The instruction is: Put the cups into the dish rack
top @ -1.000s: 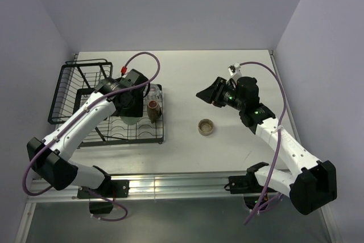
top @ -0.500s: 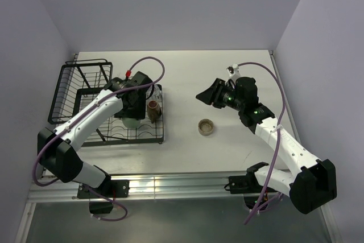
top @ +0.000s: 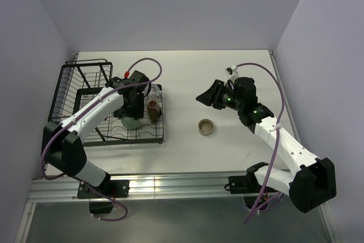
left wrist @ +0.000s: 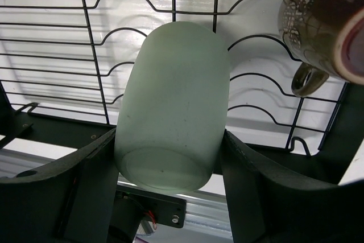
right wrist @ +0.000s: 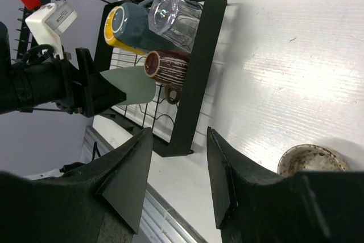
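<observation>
Green tumbler (left wrist: pixel 170 101), gripped by the left tool (left wrist: pixel 169 136), hides dish rack (left wrist: pixel 94 56) wires.

- White flat table top (top: pixel 227 72), pale walls on three sides.
- Black wire dish rack (top: pixel 161 119) sits on its left part.
- Beige-brown round cup (top: pixel 206 126) stands mouth up on the bare surface, right of the rack, not touching it.

Both my arms (top: pixel 94 109) are white-shelled with black joints and black pincers (right wrist: pixel 173 163); a purple cable (top: pixel 145 61) loops behind each pincer.
</observation>
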### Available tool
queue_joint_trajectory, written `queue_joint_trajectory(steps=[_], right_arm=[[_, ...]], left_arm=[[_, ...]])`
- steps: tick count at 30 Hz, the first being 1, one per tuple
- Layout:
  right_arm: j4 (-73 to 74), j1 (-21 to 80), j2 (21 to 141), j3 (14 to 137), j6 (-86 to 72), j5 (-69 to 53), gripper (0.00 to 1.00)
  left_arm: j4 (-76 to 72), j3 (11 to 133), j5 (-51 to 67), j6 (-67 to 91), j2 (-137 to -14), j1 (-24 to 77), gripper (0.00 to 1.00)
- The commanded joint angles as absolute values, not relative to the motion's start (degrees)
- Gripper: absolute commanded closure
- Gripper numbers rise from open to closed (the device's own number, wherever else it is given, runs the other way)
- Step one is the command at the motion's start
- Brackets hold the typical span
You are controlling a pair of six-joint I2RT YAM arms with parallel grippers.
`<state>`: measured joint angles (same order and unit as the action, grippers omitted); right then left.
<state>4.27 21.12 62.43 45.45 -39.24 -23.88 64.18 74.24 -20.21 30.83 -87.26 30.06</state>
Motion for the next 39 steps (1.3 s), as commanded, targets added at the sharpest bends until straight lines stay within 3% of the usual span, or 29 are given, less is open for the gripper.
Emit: queue_joint_trajectory(steps=[1, 9, 21, 24, 28, 31, 39], right_arm=[[3.87, 21.45, 62.67, 48.16, -37.88, -24.34, 0.49], [3.87, 21.45, 63.11, 47.81, -37.79, -24.35, 0.49], [4.13, 21.45, 63.11, 47.46, -37.44, -23.82, 0.49], [4.13, 21.45, 63.11, 47.29, -37.27, -23.73, 0.49], [4.04, 21.45, 63.19, 47.02, -37.27, -23.73, 0.49], [3.96, 21.45, 63.1, 46.93, -37.26, -23.82, 0.49], [3.69, 21.45, 63.28, 46.85, -37.09, -24.17, 0.49]], left_arm=[[61.53, 73.83, -19.16, 29.36, -87.54, 29.36, 1.0], [60.03, 74.0, -18.19, 27.51, -89.03, 27.69, 0.99], [58.89, 75.41, -18.81, 27.16, -92.11, 27.07, 0.89], [58.62, 75.5, -19.25, 27.25, -92.55, 26.89, 0.84], [58.89, 76.29, -19.6, 27.25, -92.99, 26.98, 0.61], [58.89, 76.55, -20.22, 27.16, -92.9, 26.9, 0.5], [58.36, 76.03, -20.74, 27.16, -92.46, 26.98, 0.35]])
